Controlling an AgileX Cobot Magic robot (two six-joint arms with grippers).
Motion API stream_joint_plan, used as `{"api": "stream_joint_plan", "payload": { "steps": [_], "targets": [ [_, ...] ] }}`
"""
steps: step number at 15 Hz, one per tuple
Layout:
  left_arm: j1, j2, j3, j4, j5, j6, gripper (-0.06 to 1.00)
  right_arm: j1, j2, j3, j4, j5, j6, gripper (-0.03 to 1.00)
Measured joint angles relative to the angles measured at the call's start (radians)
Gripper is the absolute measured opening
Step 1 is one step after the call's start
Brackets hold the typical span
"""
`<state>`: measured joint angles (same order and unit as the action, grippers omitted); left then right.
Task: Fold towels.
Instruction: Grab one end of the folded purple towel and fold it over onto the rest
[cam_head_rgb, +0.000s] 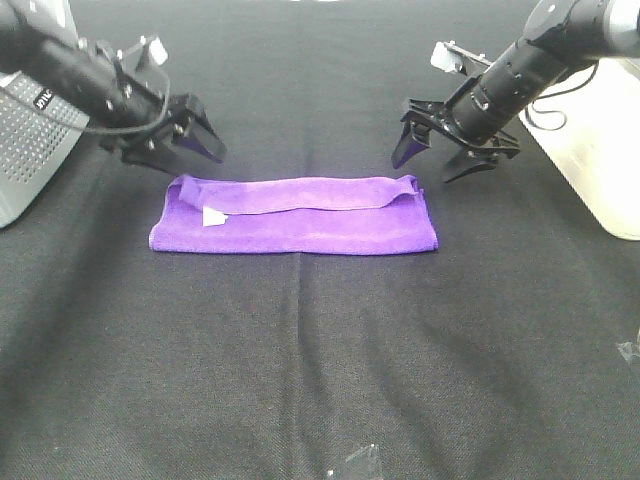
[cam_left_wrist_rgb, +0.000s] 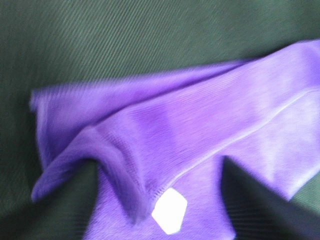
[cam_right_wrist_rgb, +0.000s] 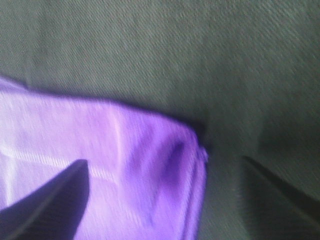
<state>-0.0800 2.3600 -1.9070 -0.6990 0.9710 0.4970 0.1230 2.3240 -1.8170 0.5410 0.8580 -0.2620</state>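
Exterior high view: the towel (cam_head_rgb: 300, 220) lies near the middle of the black tabletop (cam_head_rgb: 300, 380) as a long band, doubled over once. The stitched edge of the upper layer runs lengthwise across the band and stops short of the near edge. The white tag (cam_head_rgb: 213, 215) shows on top, near the left end.

Tool state: the left tool (cam_head_rgb: 185, 150) hangs just above the far left corner, and the right tool (cam_head_rgb: 432, 160) hangs just above the far right corner. Both stand wide and hold nothing. The right wrist view confirms this, with its two fingers (cam_right_wrist_rgb: 50, 205) spread to either side of the towel corner and clear of it. The left wrist view is blurred and shows a rumpled corner beside the tag.

Step in hand: the first fold appears laid down, with the layers not squarely aligned.

Next move, as a judgement: a second fold across the length. It calls for a grip at one short end that pinches both layers together, a lift high enough to clear the band, and placement onto the opposite end. Flattening the rumpled left corner first would give a neater result.
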Motion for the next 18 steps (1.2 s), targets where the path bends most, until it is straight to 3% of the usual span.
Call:
{"api": "stream_joint_plan", "payload": {
  "steps": [1, 4, 6, 11, 18],
  "targets": [
    [0.0, 0.0, 0.0, 0.0, 0.0, 0.0, 0.75, 0.0, 0.0, 0.0, 0.0, 0.0, 0.0, 0.78],
    [0.0, 0.0, -0.114, 0.236, 0.187, -0.142, 0.76, 0.0, -0.097, 0.0, -0.081, 0.135, 0.0, 0.79],
    [0.006, 0.006, -0.129, 0.275, 0.232, -0.16, 0.76, 0.0, -0.136, 0.0, -0.093, 0.207, 0.0, 0.79],
    [0.056, 0.111, -0.129, 0.238, 0.241, -0.144, 0.76, 0.0, -0.161, 0.0, -0.102, 0.347, 0.0, 0.79],
    [0.058, 0.172, -0.144, 0.123, 0.252, -0.105, 0.76, 0.0, -0.161, 0.0, -0.102, 0.359, 0.0, 0.79]
  ]
}}
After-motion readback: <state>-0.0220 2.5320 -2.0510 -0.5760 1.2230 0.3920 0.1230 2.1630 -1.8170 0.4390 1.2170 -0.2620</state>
